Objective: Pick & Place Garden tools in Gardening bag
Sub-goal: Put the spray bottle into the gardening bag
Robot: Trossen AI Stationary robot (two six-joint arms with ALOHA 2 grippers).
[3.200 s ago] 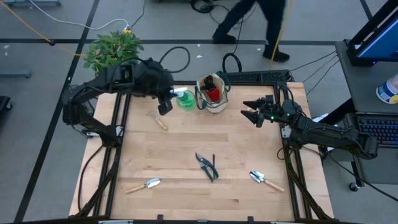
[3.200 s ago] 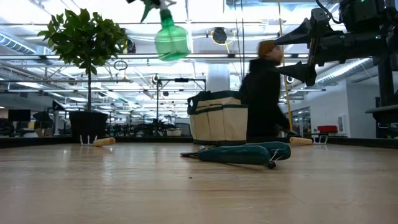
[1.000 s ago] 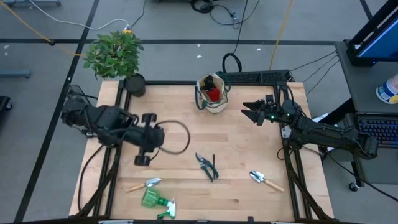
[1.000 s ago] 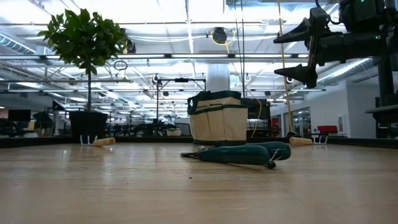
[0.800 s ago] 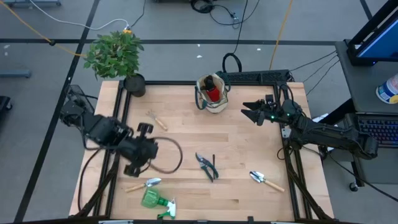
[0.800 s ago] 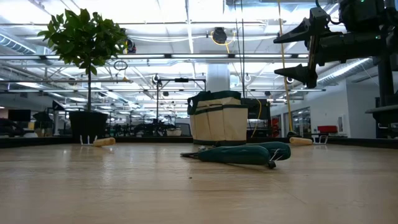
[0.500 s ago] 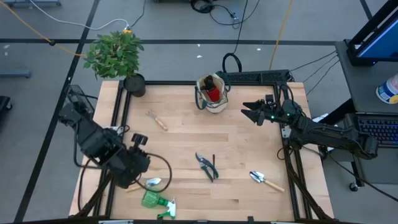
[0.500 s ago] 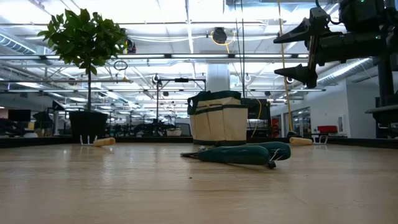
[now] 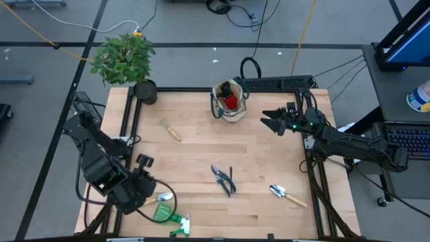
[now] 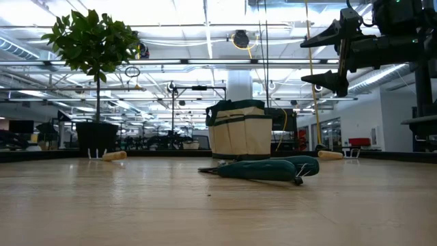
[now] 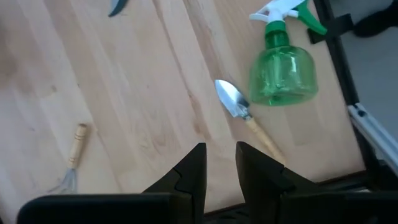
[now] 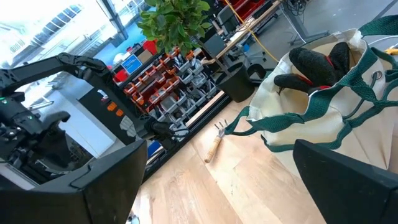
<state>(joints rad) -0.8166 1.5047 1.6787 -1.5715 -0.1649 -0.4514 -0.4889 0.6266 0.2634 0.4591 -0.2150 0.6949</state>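
A green spray bottle (image 9: 164, 216) with a white trigger lies on its side at the table's near left, also in the left wrist view (image 11: 283, 65). A wooden-handled trowel (image 9: 161, 198) (image 11: 239, 109) lies beside it. My left gripper (image 9: 142, 195) (image 11: 219, 155) hovers over them, empty, its fingers a narrow gap apart. A hand fork (image 9: 169, 129), dark pruning shears (image 9: 224, 179) (image 10: 266, 169) and a second trowel (image 9: 285, 195) lie flat on the table. The beige bag (image 9: 230, 99) (image 12: 317, 118) stands at the far middle with red-black gloves (image 12: 314, 62) inside. My right gripper (image 9: 272, 121) (image 10: 328, 58) is wide open, raised to the right of the bag.
A leafy plant (image 9: 124, 57) in a black pot (image 9: 144, 92) stands at the far left corner. A black frame (image 9: 127, 134) runs along the table's edges. Bare wood lies between the bag and the shears.
My left arm has swung from the far left of the table toward the near left corner and now stands over the trowel and the spray bottle. My right arm has kept still. The spray bottle has moved from the far side to the near left.
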